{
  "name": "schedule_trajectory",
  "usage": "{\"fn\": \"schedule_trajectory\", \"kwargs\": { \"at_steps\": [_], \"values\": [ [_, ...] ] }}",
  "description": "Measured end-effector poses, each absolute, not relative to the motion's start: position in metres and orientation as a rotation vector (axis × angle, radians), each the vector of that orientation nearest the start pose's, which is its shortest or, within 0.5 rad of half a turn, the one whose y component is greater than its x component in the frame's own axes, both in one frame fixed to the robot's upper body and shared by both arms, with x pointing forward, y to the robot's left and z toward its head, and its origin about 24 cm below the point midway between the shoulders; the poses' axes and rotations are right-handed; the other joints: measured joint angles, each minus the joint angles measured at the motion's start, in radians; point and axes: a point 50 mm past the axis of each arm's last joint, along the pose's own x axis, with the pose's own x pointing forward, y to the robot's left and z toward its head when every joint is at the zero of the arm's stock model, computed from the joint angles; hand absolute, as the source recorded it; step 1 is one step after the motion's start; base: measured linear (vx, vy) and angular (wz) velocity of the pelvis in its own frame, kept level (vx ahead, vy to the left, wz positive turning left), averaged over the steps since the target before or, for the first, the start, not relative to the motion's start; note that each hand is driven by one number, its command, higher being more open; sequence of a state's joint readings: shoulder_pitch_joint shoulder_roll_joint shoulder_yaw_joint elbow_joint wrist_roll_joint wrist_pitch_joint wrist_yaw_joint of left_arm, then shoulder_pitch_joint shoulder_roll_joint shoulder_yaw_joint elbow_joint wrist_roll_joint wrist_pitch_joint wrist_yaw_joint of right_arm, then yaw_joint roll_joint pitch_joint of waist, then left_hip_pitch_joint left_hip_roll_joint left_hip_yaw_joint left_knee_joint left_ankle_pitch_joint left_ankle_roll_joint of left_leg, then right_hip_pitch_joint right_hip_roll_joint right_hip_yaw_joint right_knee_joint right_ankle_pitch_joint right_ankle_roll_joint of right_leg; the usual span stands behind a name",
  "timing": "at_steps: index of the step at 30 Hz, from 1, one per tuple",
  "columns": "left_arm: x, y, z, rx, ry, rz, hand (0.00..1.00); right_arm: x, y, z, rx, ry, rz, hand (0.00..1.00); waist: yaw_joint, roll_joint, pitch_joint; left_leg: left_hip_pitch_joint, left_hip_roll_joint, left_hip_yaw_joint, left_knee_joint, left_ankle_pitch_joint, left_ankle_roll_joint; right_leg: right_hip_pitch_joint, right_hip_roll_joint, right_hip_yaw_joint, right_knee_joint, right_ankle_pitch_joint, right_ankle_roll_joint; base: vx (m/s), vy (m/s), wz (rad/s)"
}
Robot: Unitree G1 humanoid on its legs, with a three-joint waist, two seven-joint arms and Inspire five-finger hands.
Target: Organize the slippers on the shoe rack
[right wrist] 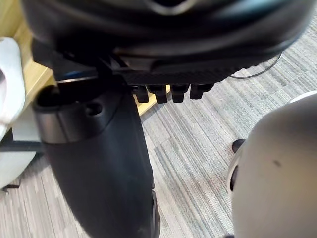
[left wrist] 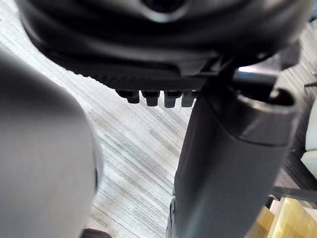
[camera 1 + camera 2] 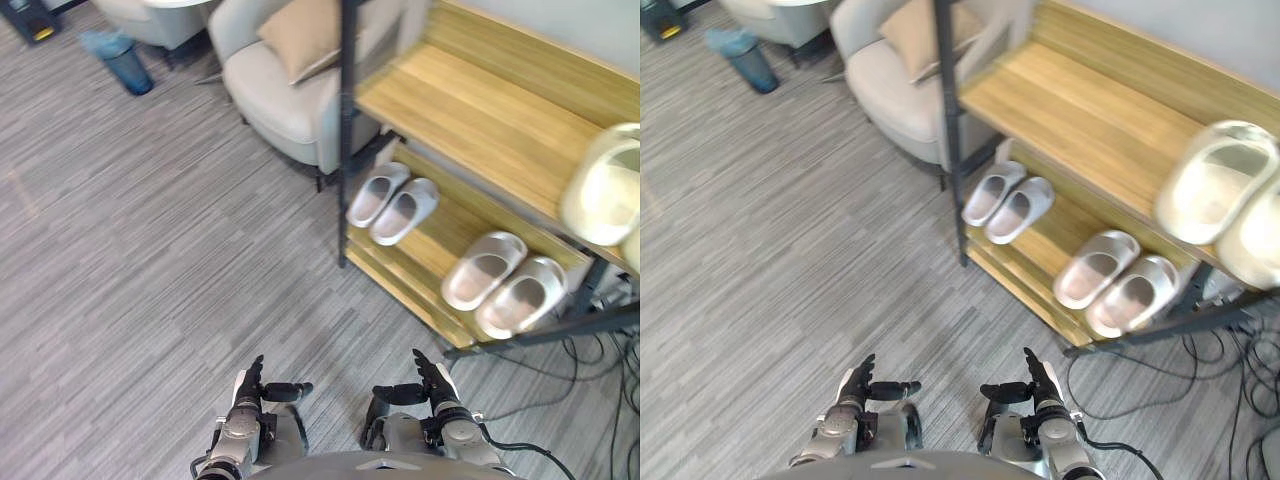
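The shoe rack (image 3: 480, 110) has wooden shelves in a black frame and stands at the right. On its lower shelf lie a pale grey pair of slippers (image 3: 392, 203) and a pinkish-beige pair (image 3: 505, 283), toes toward the back. A cream pair (image 3: 1215, 185) rests on the upper shelf at the right end. My left hand (image 3: 250, 388) and right hand (image 3: 432, 383) hang low above the carpet in front of the rack, apart from it. Both are open with straight fingers (image 2: 153, 96) and hold nothing.
A light armchair (image 3: 285, 95) with a tan cushion (image 3: 300, 35) stands left of the rack, close to its black post (image 3: 346, 130). A blue bin (image 3: 125, 60) sits at the far left. Cables (image 3: 590, 360) lie on the floor by the rack's right end.
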State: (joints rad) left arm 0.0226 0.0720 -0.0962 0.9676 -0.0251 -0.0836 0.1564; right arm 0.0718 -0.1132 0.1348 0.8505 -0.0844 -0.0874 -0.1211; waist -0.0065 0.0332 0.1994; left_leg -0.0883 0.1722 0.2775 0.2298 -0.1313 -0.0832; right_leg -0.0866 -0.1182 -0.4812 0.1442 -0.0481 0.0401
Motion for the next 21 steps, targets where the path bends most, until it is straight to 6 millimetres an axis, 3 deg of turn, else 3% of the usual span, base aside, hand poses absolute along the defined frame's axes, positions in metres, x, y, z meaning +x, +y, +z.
{"fn": "schedule_trajectory", "kwargs": {
  "at_steps": [3, 6, 8, 10, 11, 12, 14, 15, 16, 18, 20, 21],
  "values": [
    [0.131, 0.183, -0.147, 0.186, 0.932, 0.121, 1.0, 0.142, -0.158, -0.138, -0.23, 0.838, 0.032, 1.0, 0.001, -0.041, -0.023, 0.035, -0.071, -0.041, -0.076, 0.039, 0.028, 0.065, -0.027, -0.022, -0.097, 0.052, 0.03, -0.02, 0.217, 0.55],
    [0.124, 0.187, -0.149, 0.196, 0.955, 0.129, 1.0, 0.139, -0.152, -0.141, -0.217, 0.858, 0.039, 1.0, 0.005, -0.047, -0.046, 0.053, -0.119, -0.09, -0.095, 0.046, 0.042, 0.117, -0.055, -0.052, -0.128, 0.064, 0.045, 0.03, 0.162, 0.65],
    [0.125, 0.19, -0.149, 0.196, 0.953, 0.138, 1.0, 0.14, -0.147, -0.141, -0.207, 0.86, 0.047, 1.0, 0.011, -0.046, -0.045, 0.051, -0.143, -0.11, -0.09, 0.033, 0.067, 0.119, -0.081, -0.074, -0.092, 0.041, 0.065, 0.05, 0.164, 0.47],
    [0.124, 0.191, -0.149, 0.18, 0.955, 0.152, 1.0, 0.143, -0.142, -0.141, -0.195, 0.863, 0.06, 1.0, 0.014, -0.055, -0.042, 0.035, -0.175, -0.154, -0.037, -0.015, 0.093, 0.087, -0.15, -0.07, 0.075, -0.069, 0.095, 0.08, 0.136, 0.51],
    [0.124, 0.193, -0.149, 0.186, 0.955, 0.153, 1.0, 0.144, -0.141, -0.141, -0.19, 0.861, 0.063, 1.0, 0.009, -0.061, -0.041, 0.034, -0.187, -0.174, -0.022, -0.028, 0.101, 0.082, -0.153, -0.032, 0.108, -0.11, 0.098, 0.11, 0.073, 0.96],
    [0.122, 0.197, -0.149, 0.195, 0.96, 0.153, 1.0, 0.143, -0.141, -0.141, -0.183, 0.861, 0.059, 1.0, -0.004, -0.079, -0.049, 0.033, -0.215, -0.23, 0.002, -0.056, 0.117, 0.077, -0.123, 0.087, 0.134, -0.173, 0.1, 0.14, 0.02, 0.93],
    [0.122, 0.198, -0.149, 0.192, 0.961, 0.156, 1.0, 0.14, -0.144, -0.141, -0.184, 0.869, 0.049, 1.0, -0.001, -0.09, -0.059, 0.033, -0.231, -0.263, 0.017, -0.069, 0.129, 0.08, -0.126, 0.123, 0.165, -0.179, 0.101, 0.19, 0.014, 0.78],
    [0.123, 0.194, -0.149, 0.177, 0.958, 0.167, 1.0, 0.143, -0.149, -0.141, -0.203, 0.872, 0.049, 1.0, 0.001, -0.077, -0.05, 0.037, -0.233, -0.289, 0.031, -0.083, 0.143, 0.031, -0.141, 0.153, 0.315, -0.176, 0.088, 0.24, 0.061, 0.74],
    [0.125, 0.194, -0.149, 0.173, 0.957, 0.176, 1.0, 0.149, -0.154, -0.138, -0.218, 0.855, 0.049, 1.0, -0.007, -0.042, -0.035, 0.051, -0.198, -0.327, 0.052, -0.11, 0.147, -0.048, -0.087, 0.224, 0.424, -0.22, 0.031, 0.24, 0.056, 0.61],
    [0.124, 0.198, -0.149, 0.176, 0.966, 0.199, 1.0, 0.155, -0.152, -0.135, -0.231, 0.829, 0.07, 1.0, -0.008, -0.015, -0.017, 0.095, -0.157, -0.374, 0.025, -0.121, 0.136, -0.116, 0.038, 0.291, 0.395, -0.24, -0.008, 0.31, -0.036, 0.6],
    [0.121, 0.199, -0.151, 0.177, 0.981, 0.205, 1.0, 0.158, -0.15, -0.132, -0.232, 0.804, 0.08, 1.0, -0.023, -0.034, -0.01, 0.165, -0.148, -0.44, -0.032, -0.121, 0.133, -0.195, 0.128, 0.381, 0.336, -0.224, 0.001, 0.38, -0.131, 0.98],
    [0.12, 0.198, -0.151, 0.176, 0.986, 0.201, 1.0, 0.158, -0.151, -0.132, -0.233, 0.802, 0.079, 1.0, -0.028, -0.041, -0.013, 0.181, -0.152, -0.463, -0.038, -0.124, 0.128, -0.211, 0.138, 0.402, 0.312, -0.209, -0.002, 0.47, -0.197, 1.42]
  ]
}}
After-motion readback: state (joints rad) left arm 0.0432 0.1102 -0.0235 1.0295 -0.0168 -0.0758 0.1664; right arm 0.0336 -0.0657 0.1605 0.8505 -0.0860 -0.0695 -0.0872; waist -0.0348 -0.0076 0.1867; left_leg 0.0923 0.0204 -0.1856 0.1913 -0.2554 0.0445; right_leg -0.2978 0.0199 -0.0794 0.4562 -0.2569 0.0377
